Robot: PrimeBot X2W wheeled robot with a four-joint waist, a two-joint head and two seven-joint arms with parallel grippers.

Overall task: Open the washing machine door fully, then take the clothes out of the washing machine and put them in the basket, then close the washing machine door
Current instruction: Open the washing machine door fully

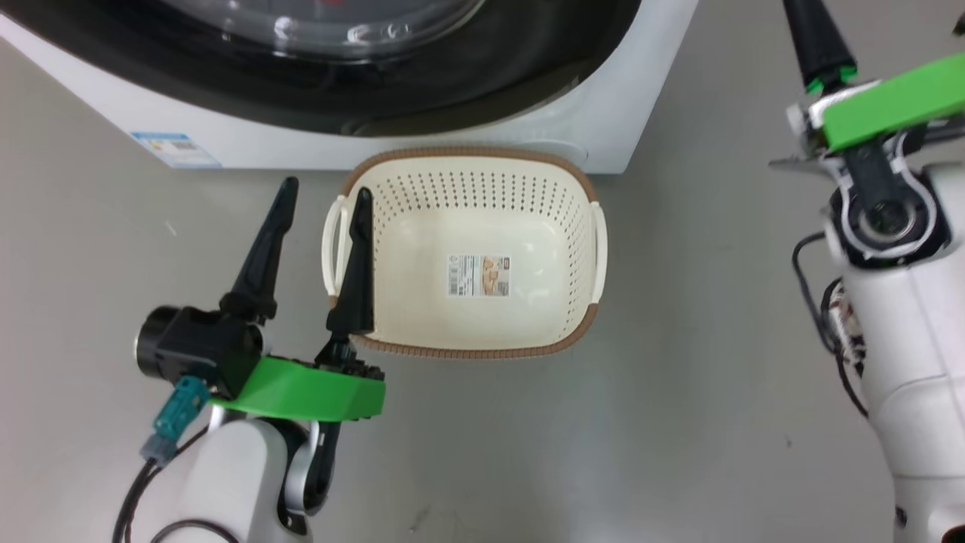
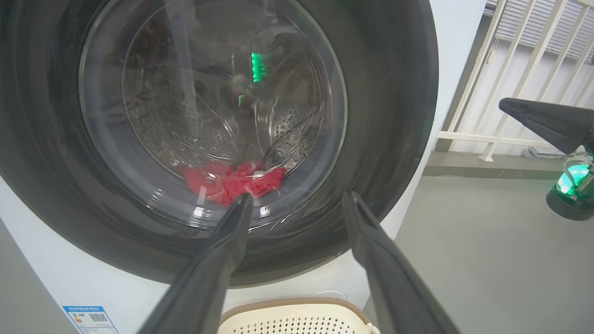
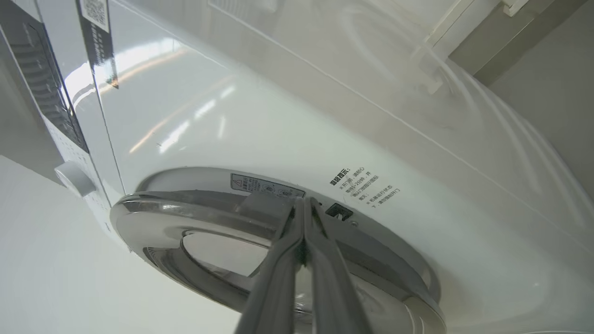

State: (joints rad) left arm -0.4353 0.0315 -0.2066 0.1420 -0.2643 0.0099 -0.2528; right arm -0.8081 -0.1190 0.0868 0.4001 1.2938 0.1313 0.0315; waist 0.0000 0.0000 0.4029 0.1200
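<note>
The left gripper (image 1: 327, 188) holds its two long dark fingers spread wide with nothing between them. One finger crosses the white side handle of the small cream perforated plastic basket with a brown woven-look rim (image 1: 467, 352); whether it touches the handle cannot be told from above. The basket sits on the floor just below and ahead of those jaws, with a sticker (image 1: 479, 274) inside and no garment. Beyond the spread fingertips rises the large round washing machine door (image 2: 394, 116), glossy black rim around bulging clear glass. Behind the glass, just past one fingertip, the bright red fabric clothes (image 2: 232, 181) lie low in the studded drum. The right gripper (image 3: 304, 202) has its fingers pressed together on nothing, tips at the door's edge on the big white boxy washing machine (image 3: 278, 116). The task looks barely begun: opening, unloading and closing all remain. It is unclear whether those tips touch the rim or whether the door is cracked ajar, and reflections blur the garment count.
</note>
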